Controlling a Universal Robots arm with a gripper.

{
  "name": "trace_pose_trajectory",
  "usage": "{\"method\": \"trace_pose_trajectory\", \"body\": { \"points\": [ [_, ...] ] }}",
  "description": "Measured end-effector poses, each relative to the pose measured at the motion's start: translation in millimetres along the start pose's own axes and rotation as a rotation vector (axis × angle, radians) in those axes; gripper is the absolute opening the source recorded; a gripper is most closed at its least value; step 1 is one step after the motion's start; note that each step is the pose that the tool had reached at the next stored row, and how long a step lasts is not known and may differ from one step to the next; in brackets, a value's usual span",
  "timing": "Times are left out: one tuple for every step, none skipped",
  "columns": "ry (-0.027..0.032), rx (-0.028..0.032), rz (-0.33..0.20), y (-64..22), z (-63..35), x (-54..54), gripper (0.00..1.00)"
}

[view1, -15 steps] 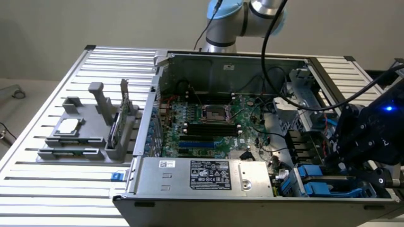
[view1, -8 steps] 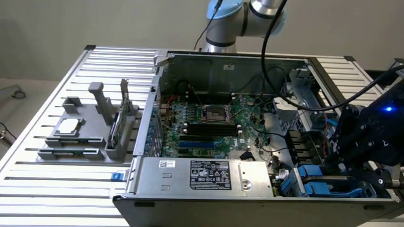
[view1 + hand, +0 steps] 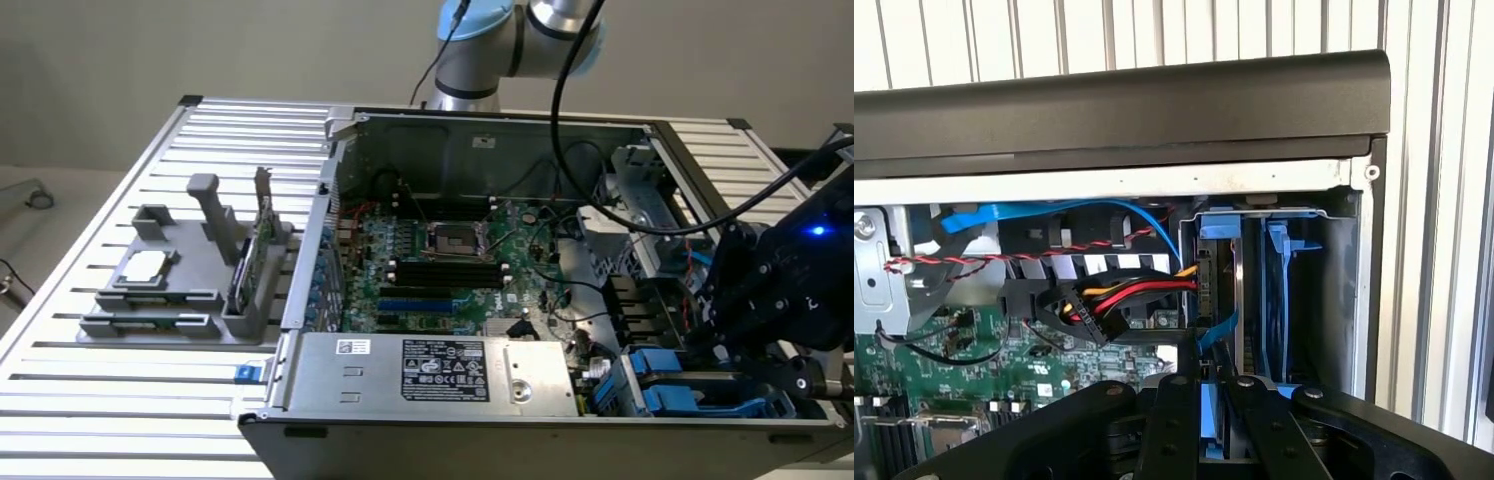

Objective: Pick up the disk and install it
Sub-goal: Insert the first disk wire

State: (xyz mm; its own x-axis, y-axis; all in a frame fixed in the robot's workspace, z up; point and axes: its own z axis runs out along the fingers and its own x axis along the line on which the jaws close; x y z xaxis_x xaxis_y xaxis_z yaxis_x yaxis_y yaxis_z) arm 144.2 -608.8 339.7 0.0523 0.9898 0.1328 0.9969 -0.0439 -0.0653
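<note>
In the wrist view the disk (image 3: 1216, 268) stands on edge in a slot of the drive bay, grey metal with its blue carrier showing at the far end and between my fingers. My gripper (image 3: 1210, 385) is shut on the disk's near edge, one black finger (image 3: 1176, 420) on each side. In the exterior view the gripper (image 3: 731, 350) hangs over the drive bay (image 3: 674, 392) in the case's corner at the exterior view's right, where blue carrier plastic shows below it.
A second blue carrier (image 3: 1286, 300) sits in the neighbouring slot. Red, yellow and black cables (image 3: 1124, 298) run right beside the disk. The open case holds the motherboard (image 3: 441, 265) and a labelled power supply (image 3: 441, 372). A grey fixture (image 3: 187, 270) holds a chip and a green card.
</note>
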Motion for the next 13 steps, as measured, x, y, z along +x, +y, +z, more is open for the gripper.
{"method": "trace_pose_trajectory", "body": {
  "points": [
    [0.0000,-0.0014,0.000,0.0,0.3,0.0,0.16],
    [0.0001,-0.0026,0.000,0.1,0.6,-0.1,0.16],
    [0.0001,-0.0028,0.000,0.1,0.7,-0.1,0.16],
    [0.0001,-0.0031,0.000,0.1,0.7,-0.1,0.16],
    [0.0001,-0.0034,0.000,0.1,0.8,-0.1,0.16],
    [0.0001,-0.0036,-0.001,0.1,0.8,-0.1,0.16],
    [0.0001,-0.0038,-0.001,0.1,0.9,-0.1,0.16],
    [0.0002,-0.0041,-0.001,0.1,1.0,-0.1,0.16],
    [0.0001,-0.0046,-0.001,0.1,1.1,-0.1,0.16],
    [0.0003,-0.0050,-0.001,0.1,1.2,-0.2,0.16],
    [0.0003,-0.0052,-0.001,0.2,1.3,-0.2,0.16],
    [0.0003,-0.0054,-0.001,0.2,1.3,-0.2,0.16],
    [0.0002,-0.0056,-0.001,0.2,1.4,-0.2,0.16]
  ]
}}
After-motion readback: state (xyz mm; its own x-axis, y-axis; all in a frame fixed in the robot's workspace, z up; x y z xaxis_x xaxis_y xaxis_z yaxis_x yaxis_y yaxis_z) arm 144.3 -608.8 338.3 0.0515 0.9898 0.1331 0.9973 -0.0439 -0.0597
